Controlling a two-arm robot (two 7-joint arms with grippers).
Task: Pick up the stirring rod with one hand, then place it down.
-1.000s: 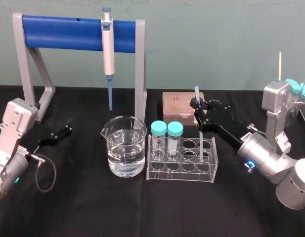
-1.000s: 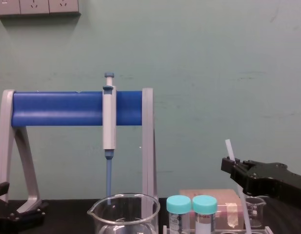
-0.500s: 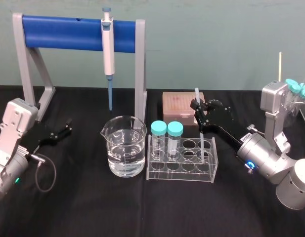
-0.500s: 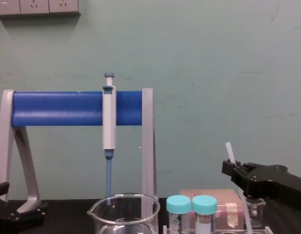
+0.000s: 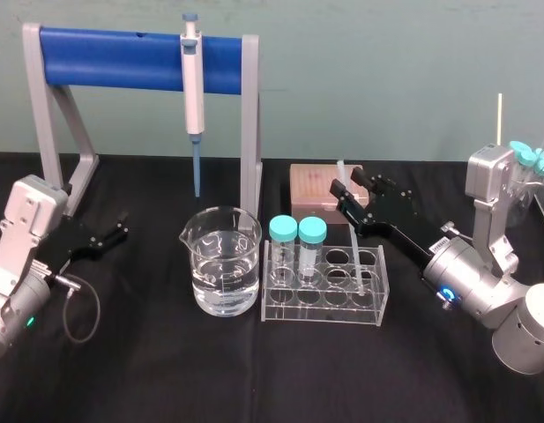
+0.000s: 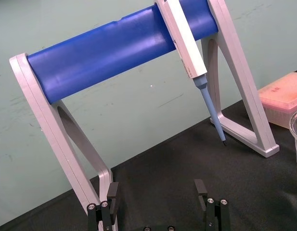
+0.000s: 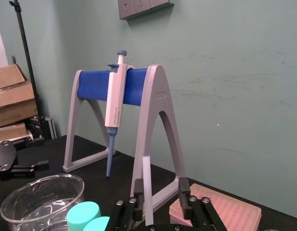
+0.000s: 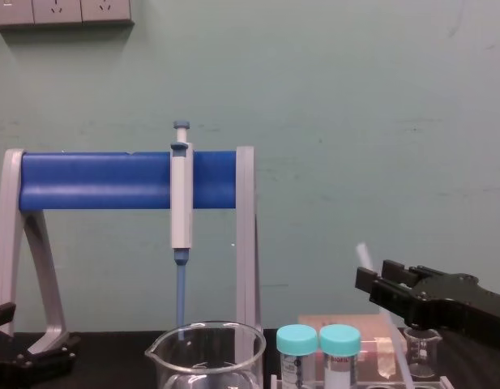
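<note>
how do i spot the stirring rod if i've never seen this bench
Right of the blue-barred pipette stand sits a clear tube rack. The stirring rod leans up from it, between the open right gripper's fingers. Unlike the teal-capped tubes, it is a bare, pencil-thin, translucent white stick.

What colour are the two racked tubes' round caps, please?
Teal round caps, clearest in the head view.

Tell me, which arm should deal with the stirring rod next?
Right: the right gripper is open beside the stirring rod leaning in the test tube rack; the left gripper sits far off.
</note>
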